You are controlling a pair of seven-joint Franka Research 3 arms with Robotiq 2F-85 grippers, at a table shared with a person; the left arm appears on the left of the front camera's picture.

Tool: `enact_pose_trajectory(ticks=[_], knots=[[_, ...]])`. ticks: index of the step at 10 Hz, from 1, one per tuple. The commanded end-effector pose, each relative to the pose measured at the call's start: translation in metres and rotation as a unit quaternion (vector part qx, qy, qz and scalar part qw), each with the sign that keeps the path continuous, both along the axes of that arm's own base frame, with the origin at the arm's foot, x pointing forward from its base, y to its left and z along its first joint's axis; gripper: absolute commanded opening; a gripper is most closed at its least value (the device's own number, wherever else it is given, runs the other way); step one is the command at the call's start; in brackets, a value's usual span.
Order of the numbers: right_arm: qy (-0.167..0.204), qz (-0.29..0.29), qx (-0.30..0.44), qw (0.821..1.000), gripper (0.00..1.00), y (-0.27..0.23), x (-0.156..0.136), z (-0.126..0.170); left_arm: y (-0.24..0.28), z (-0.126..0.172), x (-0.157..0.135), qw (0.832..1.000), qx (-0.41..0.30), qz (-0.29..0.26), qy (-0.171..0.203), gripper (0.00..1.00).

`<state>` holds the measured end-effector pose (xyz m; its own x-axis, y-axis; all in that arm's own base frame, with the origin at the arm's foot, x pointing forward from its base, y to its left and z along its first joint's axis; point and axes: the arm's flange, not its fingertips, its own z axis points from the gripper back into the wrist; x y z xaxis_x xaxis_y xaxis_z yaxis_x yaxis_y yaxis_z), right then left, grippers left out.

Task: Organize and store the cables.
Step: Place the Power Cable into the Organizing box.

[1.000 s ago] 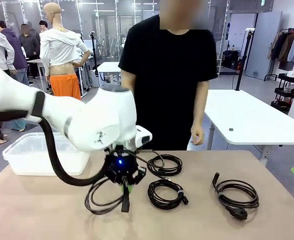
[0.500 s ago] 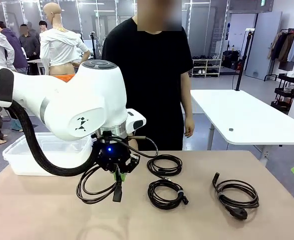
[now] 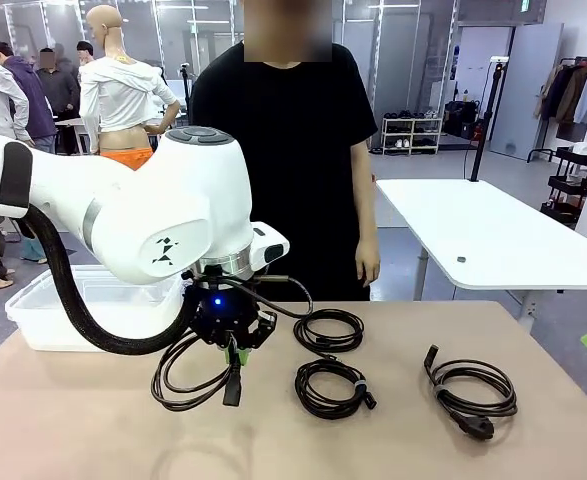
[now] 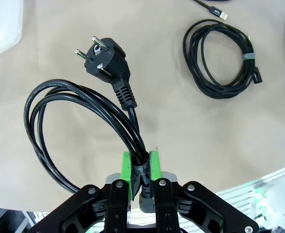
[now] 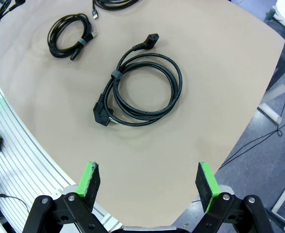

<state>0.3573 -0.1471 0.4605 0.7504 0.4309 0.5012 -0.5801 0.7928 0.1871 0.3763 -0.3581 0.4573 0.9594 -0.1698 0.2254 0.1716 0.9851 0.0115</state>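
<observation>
cables lie coiled on our tan table, three of them flat between the middle and the right. we hold a fourth coil pinched between the green pads of our left gripper, while our right gripper hovers spread wide to the right of the coils.

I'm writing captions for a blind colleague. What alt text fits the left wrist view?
The left gripper is shut on a coiled black power cable, green pads pinching its bundled strands, the two-pin plug sticking out beyond. On the tan table behind lie a second, tied coil and a corner of a clear bin.
</observation>
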Motion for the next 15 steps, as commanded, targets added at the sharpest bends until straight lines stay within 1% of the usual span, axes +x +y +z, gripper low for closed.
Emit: enact_pose_trajectory(ticks=[1, 2, 4, 5, 7, 8, 11, 13, 14, 15], knots=[[-0.004, 0.002, 0.006, 1.000, 1.00, 0.000, 0.001, -0.001, 0.008, 0.015, 0.004, 0.999, 0.015, -0.025, -0.040, 0.17], [-0.004, 0.002, 0.006, 1.000, 1.00, 0.000, 0.001, -0.001, 0.026, 0.032, 0.013, 0.998, 0.008, -0.007, -0.055, 0.17], [-0.004, 0.002, 0.006, 1.000, 1.00, 0.000, 0.001, -0.001, 0.067, 0.061, 0.026, 0.996, 0.007, -0.015, -0.093, 0.17], [-0.004, 0.002, 0.006, 1.000, 1.00, 0.000, 0.001, -0.001, 0.088, 0.073, 0.038, 0.994, 0.008, -0.025, -0.104, 0.17], [-0.004, 0.002, 0.006, 1.000, 1.00, 0.000, 0.001, -0.001, 0.143, 0.089, 0.070, 0.991, -0.003, -0.035, -0.125, 0.17], [-0.004, 0.002, 0.006, 1.000, 1.00, 0.000, 0.001, -0.001, 0.169, 0.094, 0.087, 0.991, -0.017, -0.034, -0.129, 0.17], [-0.004, 0.002, 0.006, 1.000, 1.00, 0.000, 0.001, -0.001, 0.221, 0.093, 0.145, 0.992, 0.002, -0.036, -0.122, 0.17], [-0.004, 0.002, 0.006, 1.000, 1.00, 0.000, 0.001, -0.001, 0.241, 0.085, 0.179, 0.996, 0.015, -0.034, -0.085, 0.17], [-0.004, 0.002, 0.006, 1.000, 1.00, 0.000, 0.001, -0.001, 0.251, 0.078, 0.197, 0.996, 0.027, -0.015, -0.080, 0.17], [-0.004, 0.002, 0.006, 1.000, 1.00, 0.000, 0.001, -0.001, 0.257, 0.070, 0.214, 0.998, 0.023, -0.017, -0.060, 0.17]])
